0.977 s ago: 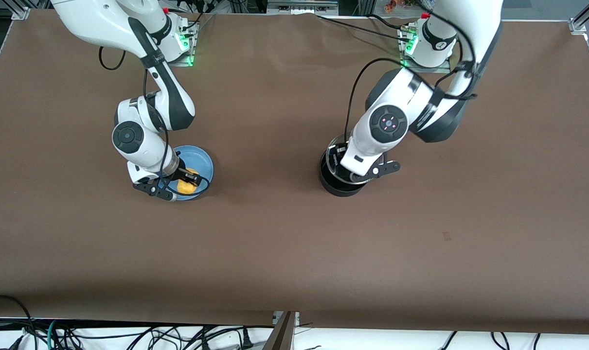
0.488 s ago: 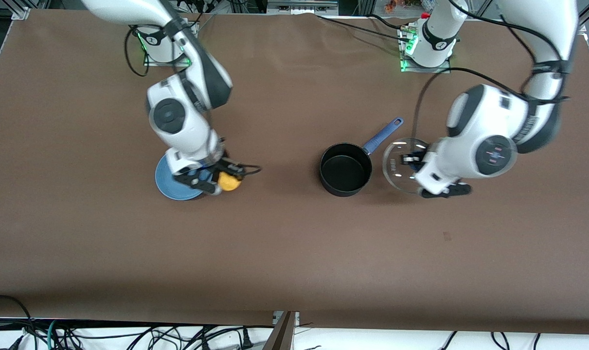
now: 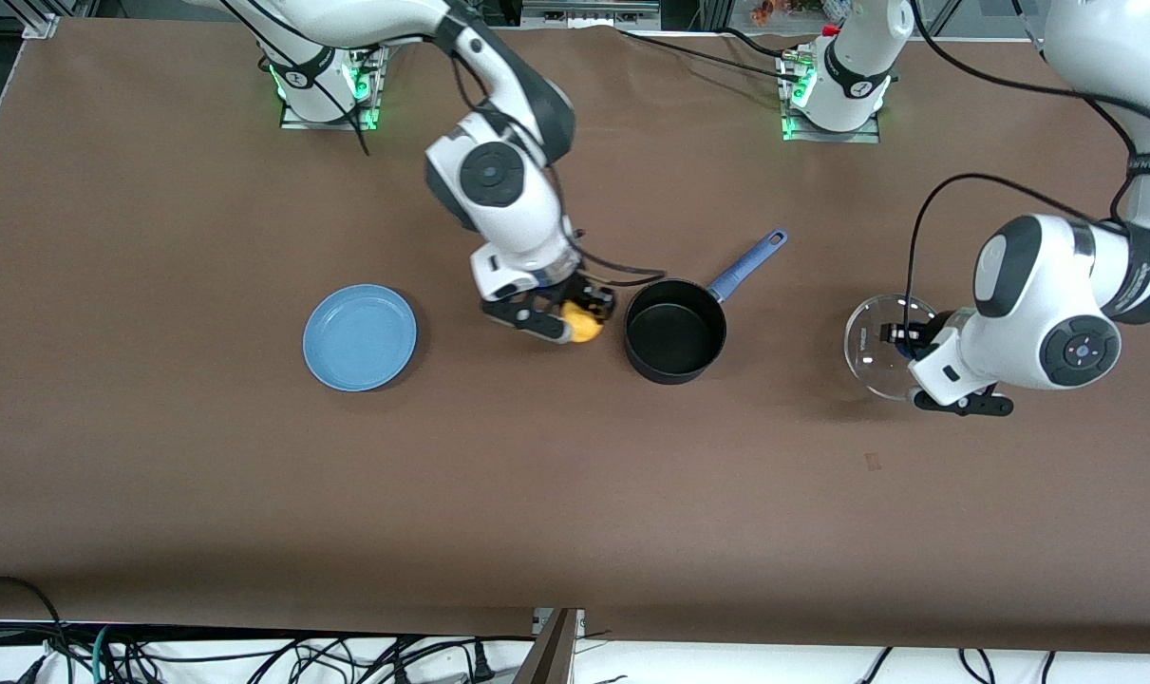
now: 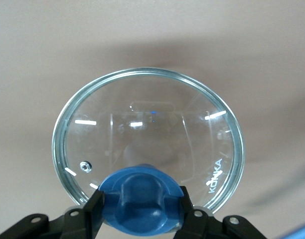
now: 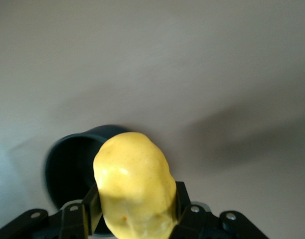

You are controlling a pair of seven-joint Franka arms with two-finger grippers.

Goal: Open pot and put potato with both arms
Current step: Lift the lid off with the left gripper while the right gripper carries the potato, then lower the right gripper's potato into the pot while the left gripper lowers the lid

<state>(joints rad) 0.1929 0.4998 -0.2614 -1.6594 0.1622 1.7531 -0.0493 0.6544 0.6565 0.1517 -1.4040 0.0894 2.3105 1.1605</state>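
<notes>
The pot [image 3: 675, 330] stands uncovered mid-table, the plate [image 3: 360, 336] well apart toward the right arm's end. The right gripper [image 3: 579, 318] holds the potato [image 3: 584, 326] over the table just beside the pot. The left gripper [image 3: 902, 334] holds the lid [image 3: 874, 344] over the table toward the left arm's end.

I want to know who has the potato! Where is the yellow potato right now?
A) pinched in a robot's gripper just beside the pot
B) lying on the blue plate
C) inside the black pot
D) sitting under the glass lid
A: the right gripper is shut on the potato, held just beside the open pot and not yet in it; the blue plate has nothing on it, and the left gripper holds the lid.
</notes>
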